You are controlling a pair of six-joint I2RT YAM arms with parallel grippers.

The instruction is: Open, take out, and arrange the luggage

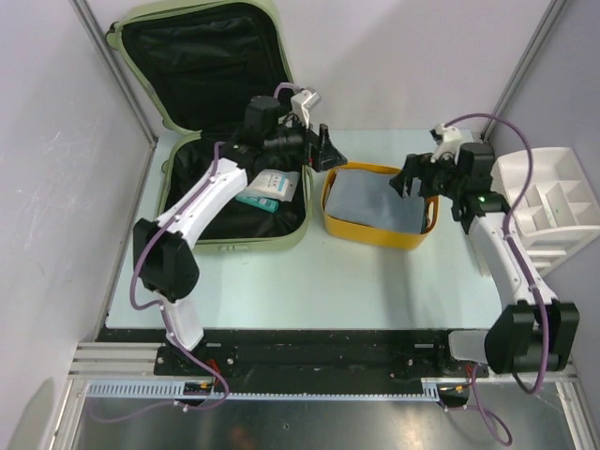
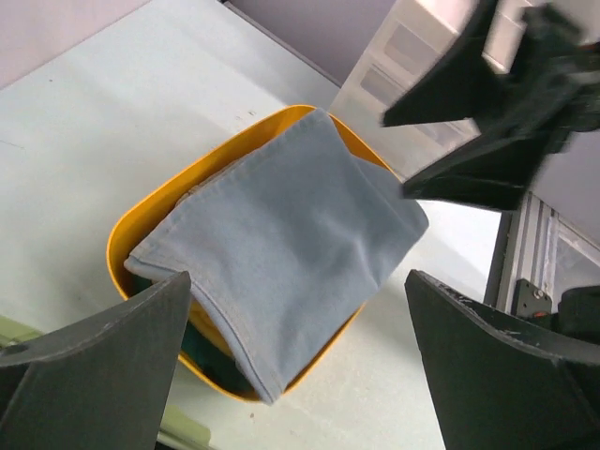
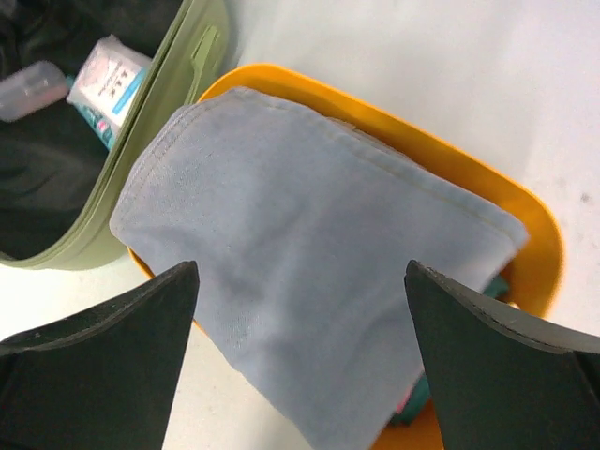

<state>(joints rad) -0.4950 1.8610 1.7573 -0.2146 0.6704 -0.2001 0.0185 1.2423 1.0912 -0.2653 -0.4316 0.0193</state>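
The luggage (image 1: pixel 251 244) lies open on the left half of the table (image 1: pixel 328 291). Its lower shell is flat on the surface and its lid stands up against the back corner, with the black lining showing in both halves. Inside the lower shell, near its right wall, sits a white packet with a teal band (image 1: pixel 272 187). In the right wrist view a small clear item (image 3: pixel 28 89) lies just beside that packet, possibly a bottle, though it is too blurred to be sure. Just to the right of the luggage, and apart from it by a narrow strip of table, is a yellow tub (image 1: pixel 370 234). A folded grey-blue cloth (image 1: pixel 380 202) lies on top of it and covers most of the opening, and a bit of dark green fabric peeks out beneath the cloth at the rim. The left tool (image 2: pixel 296 279) reaches across the luggage and hangs over the tub's left edge. Its fingers are spread wide with nothing between them, and the cloth is in plain sight below the gap. The right tool (image 3: pixel 300 267) is above the tub's right edge, facing the left one. It is likewise wide open and grips nothing. From the overhead view neither tool seems to touch the cloth. A white divided organizer tray (image 1: pixel 553 202) stands at the far right of the table, behind the right arm.
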